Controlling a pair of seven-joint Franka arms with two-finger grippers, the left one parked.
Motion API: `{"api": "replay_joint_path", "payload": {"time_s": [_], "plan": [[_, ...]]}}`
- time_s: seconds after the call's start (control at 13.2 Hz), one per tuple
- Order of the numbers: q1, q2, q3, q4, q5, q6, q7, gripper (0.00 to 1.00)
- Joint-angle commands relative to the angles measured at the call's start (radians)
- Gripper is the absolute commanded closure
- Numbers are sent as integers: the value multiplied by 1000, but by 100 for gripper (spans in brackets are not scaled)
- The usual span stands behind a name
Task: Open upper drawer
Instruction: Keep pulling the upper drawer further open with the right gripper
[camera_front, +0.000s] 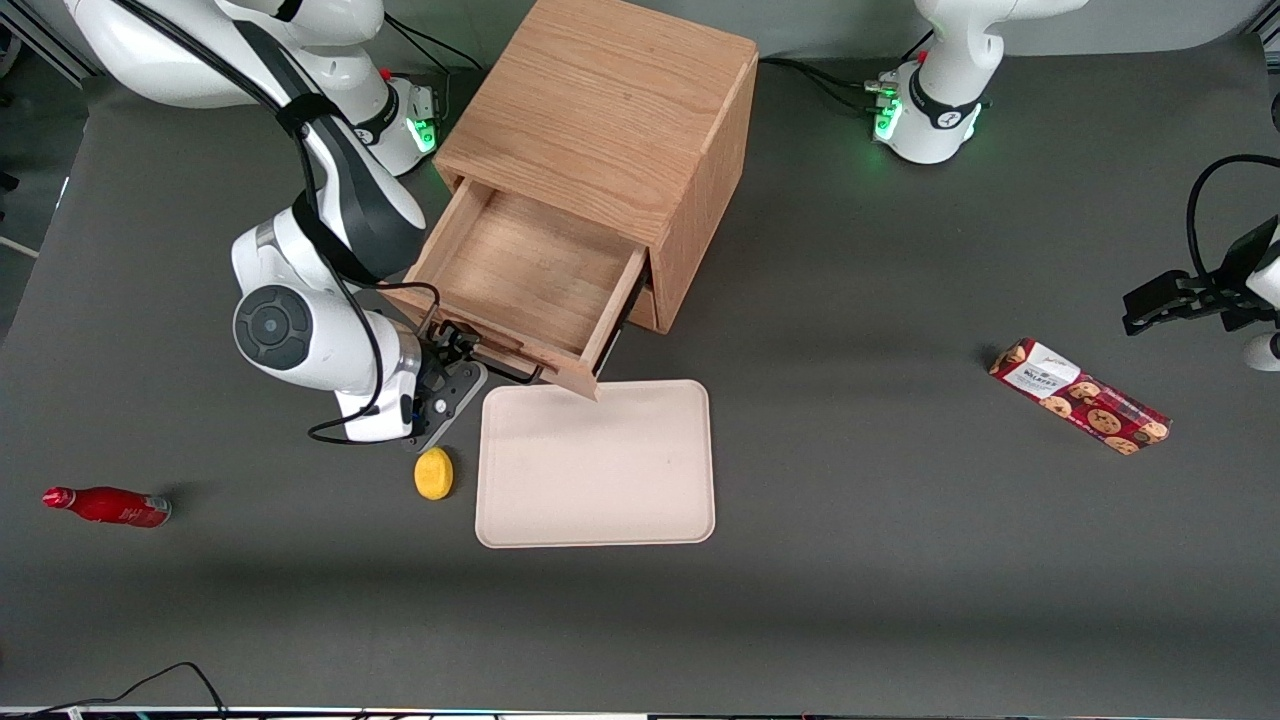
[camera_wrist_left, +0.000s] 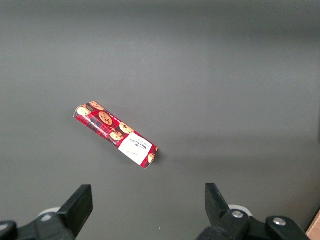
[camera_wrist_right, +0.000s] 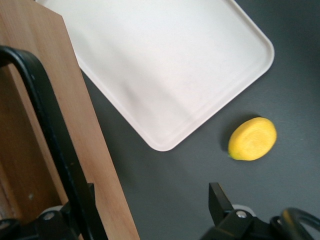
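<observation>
Upper drawer (camera_front: 530, 275) stands pulled well out of the wooden cabinet (camera_front: 610, 120) near the tabletop's (camera_front: 880, 560) edge farthest from the front camera, over the cream tray's (camera_front: 600, 470) rim, its black handle (camera_wrist_right: 47, 135) running crosswise between the tool's (camera_front: 452, 362) spread fingers, which aren't clamping it.

Readable text was scarce. A red biscuit packet (camera_front: 1079, 396), printed with cookie pictures, lay toward the parked arm's end of the table (camera_front: 900, 560); its white label carried a dark brand word that looked like "LEXTON", uncertain, with smaller lines under it too small to read. A red bottle (camera_front: 108, 506) near the table edge at the working arm's end bore pale markings, illegible. The gripper (camera_front: 452, 368), at the drawer handle (camera_front: 505, 368), bore no readable marking.
</observation>
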Motion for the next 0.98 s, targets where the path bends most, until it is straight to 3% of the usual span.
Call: {"api": "replay_joint_path", "payload": {"time_s": [0.0, 0.91], "plan": [[6, 53, -5, 72, -38, -22, -25, 0], [26, 173, -5, 246, -58, -36, -21, 0]]}}
